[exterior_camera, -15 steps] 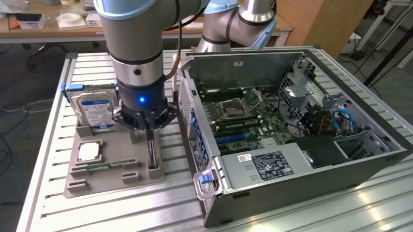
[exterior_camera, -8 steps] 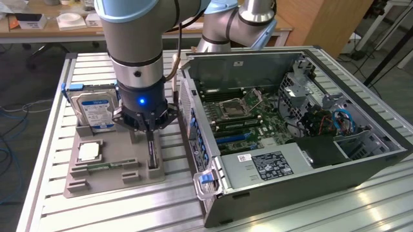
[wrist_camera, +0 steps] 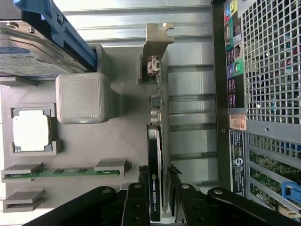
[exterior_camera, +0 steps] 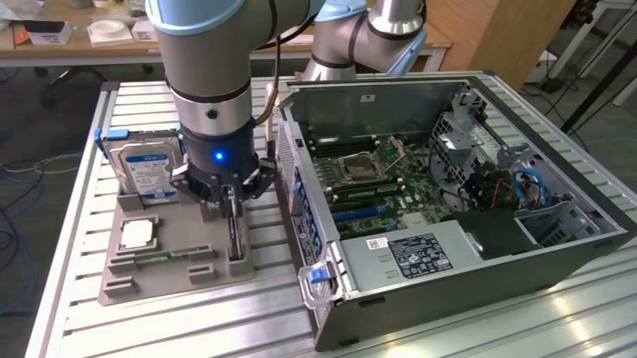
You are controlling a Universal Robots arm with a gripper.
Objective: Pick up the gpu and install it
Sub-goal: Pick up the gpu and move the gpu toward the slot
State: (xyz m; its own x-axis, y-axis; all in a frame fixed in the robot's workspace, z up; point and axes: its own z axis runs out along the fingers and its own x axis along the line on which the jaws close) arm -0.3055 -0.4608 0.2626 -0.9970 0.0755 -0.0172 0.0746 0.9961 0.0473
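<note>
Grey plastic holder tray point(exterior_camera: 169, 282) sat on the slatted aluminium table point(exterior_camera: 149, 332), to the exterior view's left of the open black tower computer case point(exterior_camera: 478, 280). On the tray, the silver hard drive with blue-white label point(exterior_camera: 145, 171) stood upright at the far end. The square silver processor chip point(exterior_camera: 137, 235) lay in a recess in front of it, and the narrow green memory stick point(exterior_camera: 159, 257) lay nearer still. The dark flat gpu card point(exterior_camera: 235, 235) stood on edge along the tray side nearest the case. The black gripper point(exterior_camera: 232, 198) was directly over it, fingers point(wrist_camera: 140, 188) apart, one on each side.
</note>
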